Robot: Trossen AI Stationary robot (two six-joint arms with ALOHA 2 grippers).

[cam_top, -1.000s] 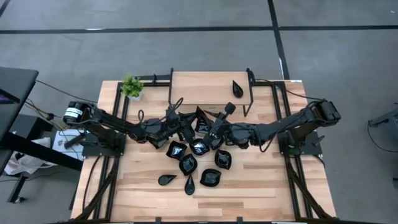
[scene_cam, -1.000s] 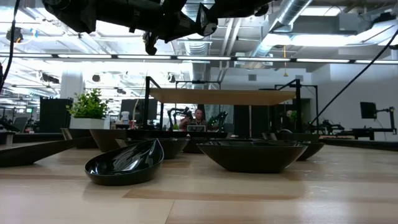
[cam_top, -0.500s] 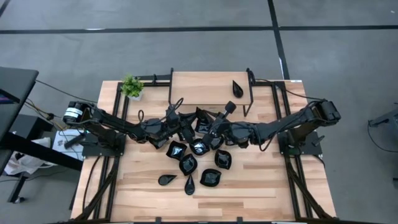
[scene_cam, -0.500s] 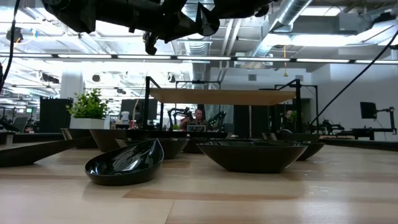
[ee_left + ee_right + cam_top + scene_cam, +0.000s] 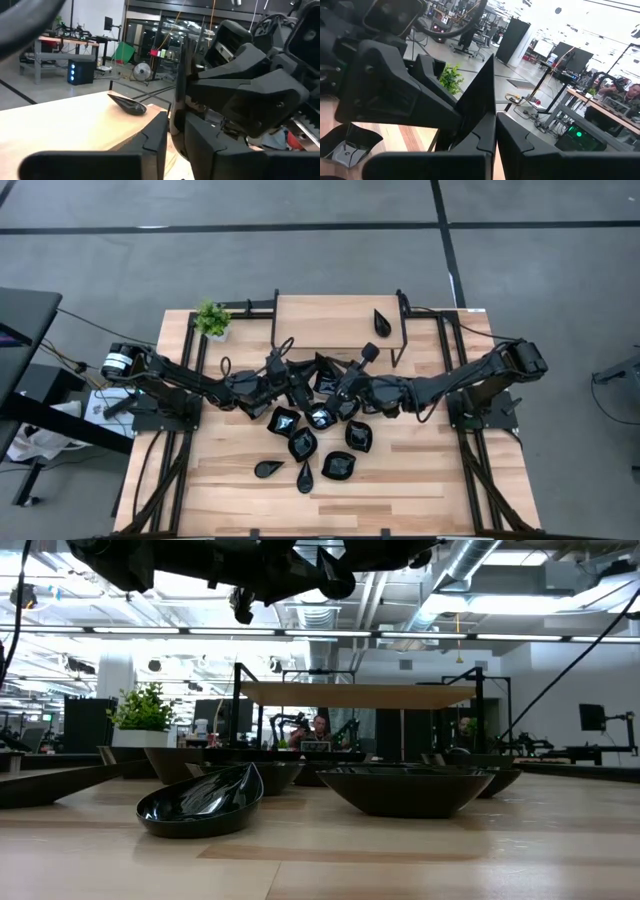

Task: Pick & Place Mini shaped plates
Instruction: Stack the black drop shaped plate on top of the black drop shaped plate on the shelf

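While both arms meet mid-frame: left tool [image 5: 300, 387] lets go of one upright black plate [image 5: 177, 85] and right tool pinches it; handover, raised shelf [image 5: 330, 320] just above.

I count seven plates [image 5: 302, 444] lying in the open on the near table, one more on the far shelf [image 5: 320, 320], and one raised plate [image 5: 480, 95] between the arms; any hidden under the arms I cannot count. One plant [image 5: 211, 319], one shelf, two arms [image 5: 190, 385], one person [image 5: 320, 725] in the far room.
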